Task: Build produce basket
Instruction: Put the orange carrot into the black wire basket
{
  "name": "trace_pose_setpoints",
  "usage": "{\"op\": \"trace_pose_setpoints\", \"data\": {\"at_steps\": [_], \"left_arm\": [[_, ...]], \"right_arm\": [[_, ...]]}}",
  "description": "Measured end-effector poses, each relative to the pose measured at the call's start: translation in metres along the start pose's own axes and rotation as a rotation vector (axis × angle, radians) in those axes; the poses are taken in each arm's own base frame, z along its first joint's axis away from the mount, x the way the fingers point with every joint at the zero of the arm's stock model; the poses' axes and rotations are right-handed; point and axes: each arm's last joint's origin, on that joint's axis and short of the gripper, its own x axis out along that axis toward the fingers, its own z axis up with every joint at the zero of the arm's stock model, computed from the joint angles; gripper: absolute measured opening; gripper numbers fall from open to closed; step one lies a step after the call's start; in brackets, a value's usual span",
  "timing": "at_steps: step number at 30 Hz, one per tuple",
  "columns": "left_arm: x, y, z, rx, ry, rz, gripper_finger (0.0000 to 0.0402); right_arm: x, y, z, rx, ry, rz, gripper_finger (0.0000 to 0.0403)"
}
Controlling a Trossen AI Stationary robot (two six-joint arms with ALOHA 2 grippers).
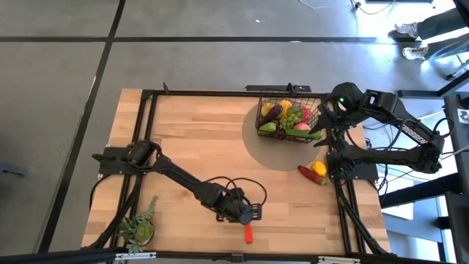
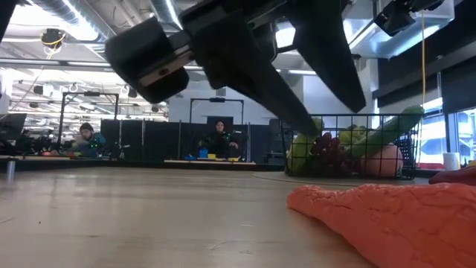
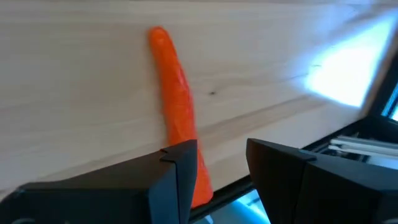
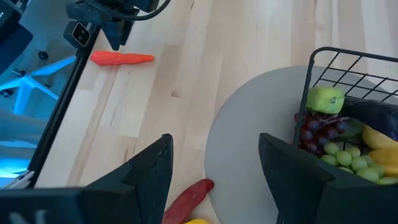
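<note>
Left gripper (image 1: 253,213) hangs spread just above one carrot (image 1: 248,234) on the table (image 1: 198,132), not pinching it. Right gripper (image 1: 320,125), spread wide, sits beside one basket (image 1: 264,94). We count one pepper and one lemon outside.

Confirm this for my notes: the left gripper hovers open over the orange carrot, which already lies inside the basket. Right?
Not quite. The carrot lies on the bare table near its front edge, far from the basket, as the high view shows. The left gripper does hover open over it.

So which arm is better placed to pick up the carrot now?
Left. The left gripper hangs open right above the carrot at the table's near edge, while the right gripper waits open by the basket.
</note>
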Motion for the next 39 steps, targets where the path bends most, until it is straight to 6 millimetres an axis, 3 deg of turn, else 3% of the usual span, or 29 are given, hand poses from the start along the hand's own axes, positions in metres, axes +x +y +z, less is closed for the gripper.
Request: {"op": "trace_pose_setpoints", "data": {"at_steps": [17,39], "left_arm": [[0.005,0.005,0.015,-0.023,-0.106,0.052,0.0127],[0.016,0.008,0.017,-0.036,-0.065,0.070,0.0127]], "right_arm": [[0.000,0.000,0.000,-0.001,-0.001,0.000,0.0228],[0.000,0.000,0.000,-0.001,-0.001,-0.001,0.0228]]}}
